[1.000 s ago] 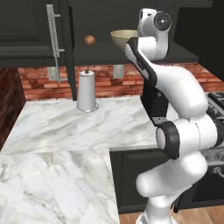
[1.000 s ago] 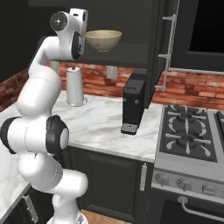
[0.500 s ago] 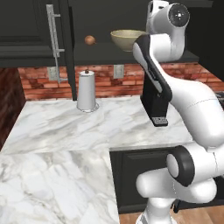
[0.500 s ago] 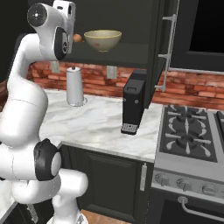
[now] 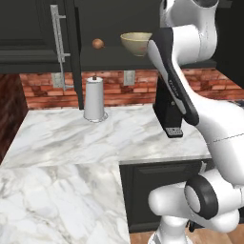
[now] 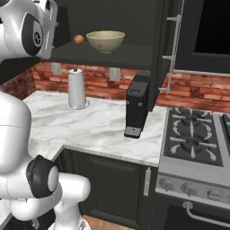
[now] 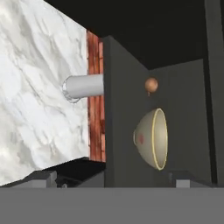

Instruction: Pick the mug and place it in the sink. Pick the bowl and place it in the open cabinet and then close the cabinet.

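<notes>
The cream bowl (image 5: 137, 43) (image 6: 105, 41) stands on the dark shelf of the open black cabinet (image 6: 112, 54), with a small brown ball (image 5: 97, 44) to its left. The hand view is rolled sideways and shows the bowl (image 7: 153, 139) from a short way off, rim to the right and a red mark on its side. My gripper (image 7: 116, 181) is open with nothing between its fingers, back from the bowl and apart from it. The cabinet's open door (image 6: 164, 49) stands edge-on at the right, with a silver bar handle. The mug and the sink are out of view.
A paper towel roll (image 5: 94, 97) (image 6: 77, 88) stands on the white marble counter (image 5: 71, 143) by the brick wall. A black appliance (image 6: 137, 105) sits under the open door. A gas stove (image 6: 197, 139) lies to the right. My raised arm (image 5: 181, 81) crosses in front of the shelf.
My arm has swung back and up from the shelf, taking the hand away from the bowl. The bowl and the ball stay where they were. The jaws remain open.
</notes>
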Available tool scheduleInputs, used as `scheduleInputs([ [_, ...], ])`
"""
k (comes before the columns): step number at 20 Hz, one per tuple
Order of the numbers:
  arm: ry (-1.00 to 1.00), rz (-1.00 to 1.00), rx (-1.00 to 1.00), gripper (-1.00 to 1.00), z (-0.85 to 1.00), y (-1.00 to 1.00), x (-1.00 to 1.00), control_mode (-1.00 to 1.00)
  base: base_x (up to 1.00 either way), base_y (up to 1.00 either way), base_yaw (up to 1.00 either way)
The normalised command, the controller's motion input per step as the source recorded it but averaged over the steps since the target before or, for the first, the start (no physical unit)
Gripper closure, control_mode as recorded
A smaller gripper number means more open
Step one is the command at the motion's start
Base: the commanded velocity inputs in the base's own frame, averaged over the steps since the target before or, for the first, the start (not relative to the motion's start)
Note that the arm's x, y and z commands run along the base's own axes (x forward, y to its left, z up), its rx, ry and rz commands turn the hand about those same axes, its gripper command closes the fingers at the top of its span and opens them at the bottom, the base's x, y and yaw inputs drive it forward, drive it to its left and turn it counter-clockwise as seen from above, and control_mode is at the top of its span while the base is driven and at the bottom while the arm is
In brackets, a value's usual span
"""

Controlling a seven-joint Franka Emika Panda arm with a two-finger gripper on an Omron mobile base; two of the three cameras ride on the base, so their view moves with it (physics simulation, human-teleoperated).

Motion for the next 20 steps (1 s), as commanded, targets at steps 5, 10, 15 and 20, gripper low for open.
scheduleInputs([
  [5, 0.11, 0.14, -0.02, -1.0, -0.01, 0.12, -0.48, -1.0, 0.0, 0.0, 0.0],
  [10, -0.11, 0.1, -0.03, -1.0, -0.27, -0.07, 0.0, -1.0, 0.0, 0.0, 0.0],
  [15, 0.0, 0.44, -0.22, -1.0, -0.61, 0.1, -0.12, -1.0, 0.0, 0.0, 0.0],
  [20, 0.0, 0.41, -0.27, -1.0, -0.29, 0.09, -0.35, -1.0, 0.0, 0.0, 0.0],
])
